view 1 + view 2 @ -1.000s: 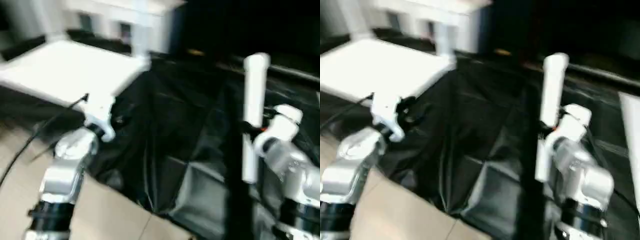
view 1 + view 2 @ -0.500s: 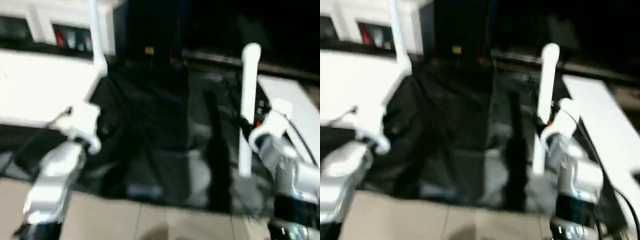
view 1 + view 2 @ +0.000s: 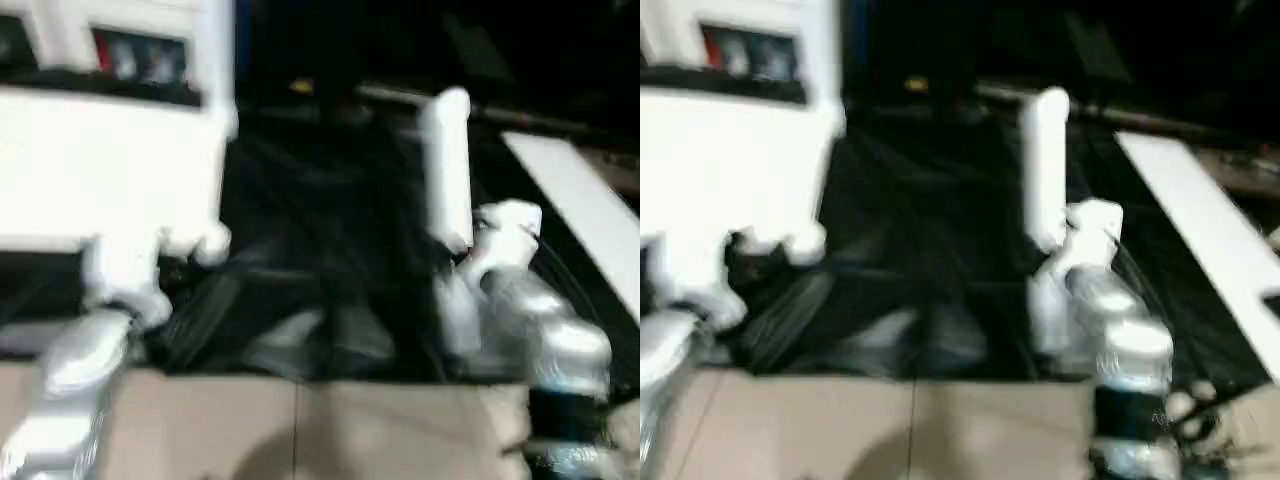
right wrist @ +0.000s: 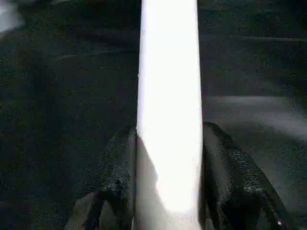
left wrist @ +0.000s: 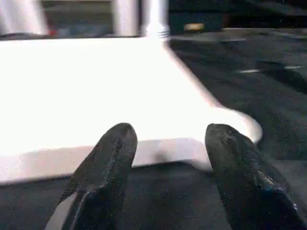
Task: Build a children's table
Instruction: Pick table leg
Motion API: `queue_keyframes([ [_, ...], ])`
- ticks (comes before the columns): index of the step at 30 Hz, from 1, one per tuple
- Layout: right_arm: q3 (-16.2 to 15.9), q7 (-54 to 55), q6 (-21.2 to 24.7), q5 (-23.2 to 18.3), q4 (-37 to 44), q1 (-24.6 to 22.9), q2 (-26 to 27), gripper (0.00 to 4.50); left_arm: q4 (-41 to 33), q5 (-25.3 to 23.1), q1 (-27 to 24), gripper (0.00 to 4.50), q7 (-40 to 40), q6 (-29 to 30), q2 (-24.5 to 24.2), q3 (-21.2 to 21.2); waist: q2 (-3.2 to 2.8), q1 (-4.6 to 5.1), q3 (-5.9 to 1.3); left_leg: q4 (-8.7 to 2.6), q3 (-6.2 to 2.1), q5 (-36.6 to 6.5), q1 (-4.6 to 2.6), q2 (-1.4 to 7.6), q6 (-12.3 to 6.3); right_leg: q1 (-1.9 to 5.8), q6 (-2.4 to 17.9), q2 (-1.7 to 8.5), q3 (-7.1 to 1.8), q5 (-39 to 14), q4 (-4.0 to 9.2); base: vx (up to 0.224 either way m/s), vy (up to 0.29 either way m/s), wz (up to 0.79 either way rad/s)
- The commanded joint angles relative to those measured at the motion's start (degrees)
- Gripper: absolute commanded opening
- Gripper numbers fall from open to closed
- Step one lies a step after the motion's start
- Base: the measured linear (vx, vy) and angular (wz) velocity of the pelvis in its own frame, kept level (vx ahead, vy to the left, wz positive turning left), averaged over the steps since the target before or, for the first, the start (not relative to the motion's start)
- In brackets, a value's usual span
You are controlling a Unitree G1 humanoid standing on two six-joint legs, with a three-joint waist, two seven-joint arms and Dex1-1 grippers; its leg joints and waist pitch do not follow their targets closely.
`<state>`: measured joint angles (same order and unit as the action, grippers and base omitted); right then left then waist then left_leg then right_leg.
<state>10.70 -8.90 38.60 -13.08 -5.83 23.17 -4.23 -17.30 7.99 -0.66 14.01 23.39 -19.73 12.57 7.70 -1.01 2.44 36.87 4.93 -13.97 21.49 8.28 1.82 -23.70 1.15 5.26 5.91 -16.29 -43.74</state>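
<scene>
Right wrist view: leg (image 4: pixel 169 120) clamped upright between the right gripper (image 4: pixel 168 158) jaws.

Carried nearer the tabletop (image 3: pixel 100 165) than a second ago, though much of that shift looks like head-camera swing. Tabletop resting on the black-draped worktop (image 3: pixel 330 250), one leg (image 5: pixel 156 17) already standing at its far corner. Left gripper (image 5: pixel 168 143) jaws parted, grasping nothing, hovering just short of the near corner. Probably lining up for a socket next.
</scene>
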Motion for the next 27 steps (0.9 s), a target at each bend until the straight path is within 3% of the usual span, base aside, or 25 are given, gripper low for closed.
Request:
queue_keyframes([
  [1,1.8,0.3,-1.9,0.1,-0.5,0.6,-1.8,1.52,-2.5,0.0,0.1,2.73,0.0,0.6,0.7,-1.0,-2.17,-0.28,-2.63,-6.72,-1.49,27.4,-5.63,5.70,-32.45,-3.78,-3.8,-1.24,0.80,-3.4,-0.05,-0.035,0.221,-0.01],
  [2,1.7,0.3,-2.0,0.1,-0.9,0.7,-1.9,1.52,-2.9,0.1,0.0,2.73,-0.1,0.8,0.8,-0.9,0.34,-0.68,-2.65,-7.06,-0.30,22.7,-5.09,5.31,-28.46,-2.35,-4.0,1.18,-1.54,0.5,4.31,-0.035,0.221,-0.01],
  [3,1.8,0.3,-2.2,0.2,-1.3,0.9,-1.8,1.52,-3.1,0.1,0.0,2.73,-0.1,0.9,0.7,-0.9,2.29,-1.55,-2.84,-4.94,1.74,15.7,-3.72,3.20,-21.98,-0.90,-4.4,4.48,-4.15,2.6,8.74,-0.042,0.182,-0.02],
  [4,1.9,0.2,-2.8,0.4,-2.5,1.5,-1.8,1.52,-3.8,0.1,0.0,2.73,-0.1,1.3,0.5,-0.8,2.50,-6.05,-2.95,5.62,0.60,-5.1,1.82,0.25,-8.53,3.38,-6.5,16.38,-15.56,0.1,15.30,-0.043,0.197,-0.04],
  [5,1.8,0.2,-3.1,0.6,-2.9,1.6,-1.9,1.52,-4.0,0.1,0.4,2.73,-0.2,1.6,0.6,-1.0,2.51,-4.04,-3.15,8.66,-3.08,-8.5,5.34,0.53,-0.26,6.92,1.2,17.24,-13.35,0.3,14.44,-0.043,0.197,-0.04],
  [6,1.7,0.2,-3.7,0.8,-3.0,1.5,-1.7,1.52,-3.6,0.2,1.5,2.73,-0.3,1.7,0.6,-1.5,0.30,-5.14,-2.28,8.32,-3.69,-8.1,4.01,1.06,3.49,5.88,6.2,17.04,-12.13,-0.8,15.36,-0.060,0.241,-0.12],
  [7,1.7,0.2,-3.8,0.8,-2.9,1.4,-1.6,1.52,-3.6,0.2,2.0,2.73,-0.4,1.9,0.6,-1.7,0.35,-4.87,-1.53,4.62,-3.84,-7.1,1.33,2.62,4.95,5.89,17.2,13.13,-10.00,-5.1,16.19,-0.077,0.271,-0.08],
  [8,1.7,0.3,-3.7,0.8,-2.7,1.2,-1.5,1.52,-3.2,0.4,2.8,2.73,-0.5,1.9,0.8,-1.8,-0.92,-4.87,-1.64,1.26,-3.53,-4.9,0.63,3.18,3.69,6.06,17.7,10.81,-8.60,-7.4,15.71,-0.077,0.271,-0.08],
  [9,1.7,0.3,-3.7,0.8,-2.7,1.2,-1.5,1.52,-3.2,0.4,2.8,2.73,-0.5,1.9,0.8,-1.8,-0.92,-4.87,-1.64,1.26,-3.53,-4.9,0.63,3.18,3.69,6.06,17.7,10.81,-8.60,-7.4,15.71,-0.079,0.340,0.04],
  [10,1.1,0.9,-4.5,0.9,-2.2,0.6,-1.6,1.52,-1.1,-0.3,5.9,2.73,-1.3,1.4,1.5,-3.1,-5.73,-1.48,-1.82,-8.28,-2.79,-0.1,-6.11,3.02,-8.81,-0.94,8.2,-3.11,-1.26,-8.2,5.45,-0.083,0.353,0.16],
  [11,1.3,1.2,-4.7,0.7,-1.8,0.3,-1.5,1.52,0.4,-1.5,7.7,2.73,-2.4,0.7,2.1,-3.9,-5.61,-0.26,-2.77,-7.83,-3.16,7.1,-6.00,3.13,-15.87,-2.19,2.5,-3.23,0.63,-7.0,-0.40,-0.083,0.353,0.16],
  [12,1.5,1.4,-4.8,0.6,-1.6,0.1,-1.4,1.52,1.6,-2.1,9.0,2.73,-3.0,0.1,2.7,-4.5,-5.75,-1.08,-2.19,-7.70,-2.20,8.7,-4.93,3.58,-16.27,-2.71,1.3,-3.13,0.82,-5.6,-0.44,-0.087,0.320,0.20],
  [13,1.7,1.7,-5.2,0.6,-1.5,0.0,-1.4,1.52,3.3,-2.8,11.0,2.73,-3.8,0.0,3.5,-5.3,-5.27,-1.75,-2.60,-7.08,-1.67,12.6,-3.76,5.27,-11.55,-2.19,1.3,-2.39,0.32,-0.1,1.46,-0.083,0.294,0.13],
  [14,1.7,1.7,-5.4,0.6,-1.3,-0.1,-1.5,1.52,5.2,-3.9,12.7,2.73,-4.3,-0.8,3.9,-6.4,-5.80,-1.94,-2.80,-7.17,-2.10,12.9,-3.66,5.74,-8.11,-1.42,1.6,-1.81,-0.63,2.1,2.88,-0.083,0.294,0.13],
  [15,1.7,1.7,-5.4,0.6,-1.3,-0.1,-1.5,1.52,5.2,-3.9,12.7,2.73,-4.3,-0.8,3.9,-6.4,-4.61,-1.84,-2.90,-7.20,-2.78,11.7,-3.83,7.16,-4.15,-0.58,2.1,-0.58,-2.15,4.5,5.05,-0.082,0.242,0.05],
  [16,1.8,1.7,-5.6,0.6,-1.1,-0.1,-1.6,1.52,6.5,-4.7,13.8,2.73,-4.6,-1.2,4.1,-7.2,-3.71,-1.83,-2.78,-7.74,-3.80,7.6,-4.11,8.69,2.69,1.33,5.2,2.06,-4.41,8.1,6.91,-0.084,0.195,0.09],
  [17,2.1,1.8,-5.8,0.6,-0.3,-0.5,-1.7,1.52,9.9,-5.3,17.0,2.73,-4.7,-2.2,5.0,-8.6,-5.88,-1.21,-2.44,-8.81,-5.82,3.3,-3.82,11.17,4.13,1.81,7.0,2.05,-4.54,4.7,6.40,-0.084,0.195,0.09],
  [18,2.1,1.8,-5.8,0.5,-0.3,-0.5,-1.8,1.52,10.1,-5.4,17.2,2.73,-4.8,-2.3,5.1,-8.7,-6.44,-1.39,-1.91,-10.04,-4.90,-0.4,-2.96,11.57,5.19,1.26,5.4,0.31,-3.52,1.3,5.34,-0.095,0.167,0.24],
  [19,2.0,1.5,-6.2,0.5,0.6,-0.9,-2.0,1.52,13.0,-4.9,20.2,2.73,-4.8,-2.7,6.1,-9.0,-8.02,-0.87,-2.78,-10.79,-4.82,-5.4,-3.06,10.85,6.99,0.04,1.0,-1.68,-2.25,-1.8,2.33,-0.101,0.116,0.24],
  [21,1.8,1.3,-6.6,0.5,0.8,-1.0,-2.3,1.52,14.2,-4.6,21.3,2.73,-4.6,-3.1,6.5,-9.0,-8.71,-0.68,-3.38,-10.21,-5.13,-4.5,-2.84,9.34,8.03,-1.15,-1.9,-1.91,-1.88,-2.5,1.16,-0.099,0.072,0.14],
  [22,1.3,0.4,-6.9,0.4,1.2,-1.3,-2.6,1.52,16.6,-3.6,23.2,2.73,-4.4,-2.5,7.4,-8.4,-9.50,-0.36,-3.91,-9.48,-5.24,-1.6,-3.31,7.86,5.83,-1.08,-1.9,-1.83,-1.85,-2.7,1.75,-0.099,-0.044,-0.03],
  [24,0.7,-0.7,-7.2,0.1,1.7,-1.5,-2.9,1.52,18.8,-3.0,24.9,2.73,-2.9,-2.8,7.8,-8.8,-9.14,-0.53,-3.93,-8.51,-3.93,1.1,-3.28,6.21,-1.97,-0.16,-0.2,-0.56,-3.37,3.5,5.31,-0.102,-0.076,-0.02],
  [25,0.3,-1.5,-7.3,-0.2,1.9,-1.4,-3.0,1.52,20.1,-2.6,25.9,2.73,-2.3,-3.2,8.1,-8.9,-7.33,-0.72,-3.84,-6.88,-1.63,-0.6,-0.79,3.52,-5.78,2.36,1.7,2.52,-5.75,9.1,10.37,-0.105,-0.155,-0.04],
  [26,-0.1,-2.3,-7.7,-0.5,1.7,-1.0,-3.1,1.52,22.3,-0.7,27.5,2.73,-0.7,-1.9,8.9,-8.5,-6.10,-1.79,-4.13,-3.44,1.52,0.7,2.92,0.29,-6.69,5.39,3.9,7.52,-7.49,17.7,11.79,-0.105,-0.155,-0.04],
  [27,-0.1,-2.3,-7.7,-0.5,1.7,-1.0,-3.1,1.52,22.3,-0.7,27.5,2.73,-0.7,-1.9,8.9,-8.5,-5.79,-3.09,-3.73,-2.75,1.71,2.1,2.91,0.32,-6.29,5.07,1.6,8.76,-7.71,18.4,12.49,-0.109,-0.155,-0.11],
])
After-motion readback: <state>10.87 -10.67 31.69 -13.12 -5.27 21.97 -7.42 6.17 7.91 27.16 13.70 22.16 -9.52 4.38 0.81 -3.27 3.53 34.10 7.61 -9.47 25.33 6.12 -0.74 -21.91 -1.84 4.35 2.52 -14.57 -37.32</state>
